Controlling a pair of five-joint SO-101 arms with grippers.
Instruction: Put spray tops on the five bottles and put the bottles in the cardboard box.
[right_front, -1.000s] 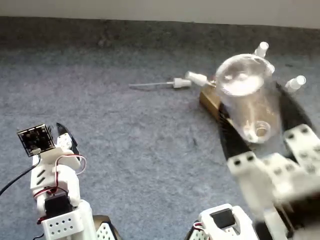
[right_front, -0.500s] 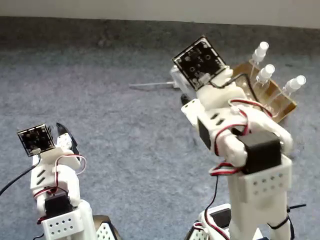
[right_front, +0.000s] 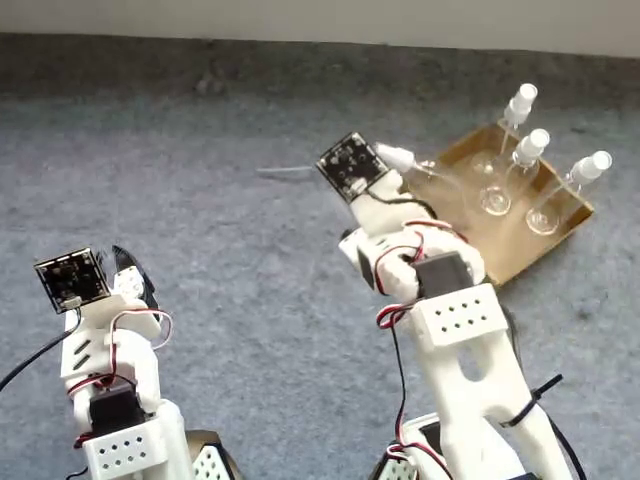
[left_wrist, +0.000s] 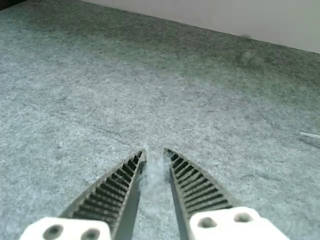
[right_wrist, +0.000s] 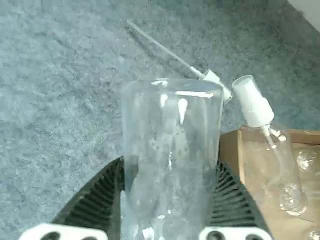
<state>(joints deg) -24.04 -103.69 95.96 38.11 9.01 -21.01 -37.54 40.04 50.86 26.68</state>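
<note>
My right gripper (right_wrist: 170, 167) is shut on a clear bottle (right_wrist: 171, 130) that carries no spray top. Just beyond that bottle a loose spray top (right_wrist: 212, 79) with a long thin tube lies on the carpet, its tube (right_front: 300, 170) pointing away from the box. The cardboard box (right_front: 555, 230) sits at the far right and holds several clear bottles with white spray tops (right_front: 530, 146). One topped bottle (right_wrist: 280, 165) leans at the box's left corner. The right arm (right_front: 420, 270) stretches toward the box's left side. My left gripper (left_wrist: 155, 155) hovers low over bare carpet, slightly open, with nothing between its fingers.
Grey carpet (right_front: 230, 260) covers the whole work surface. A pale wall (right_front: 300, 18) runs along the far edge. The left arm (right_front: 110, 350) stands at the near left, well apart from the box.
The right arm has swung down and to the left with the bottle, from close under the high camera to the carpet beside the box. The left arm has not moved.
</note>
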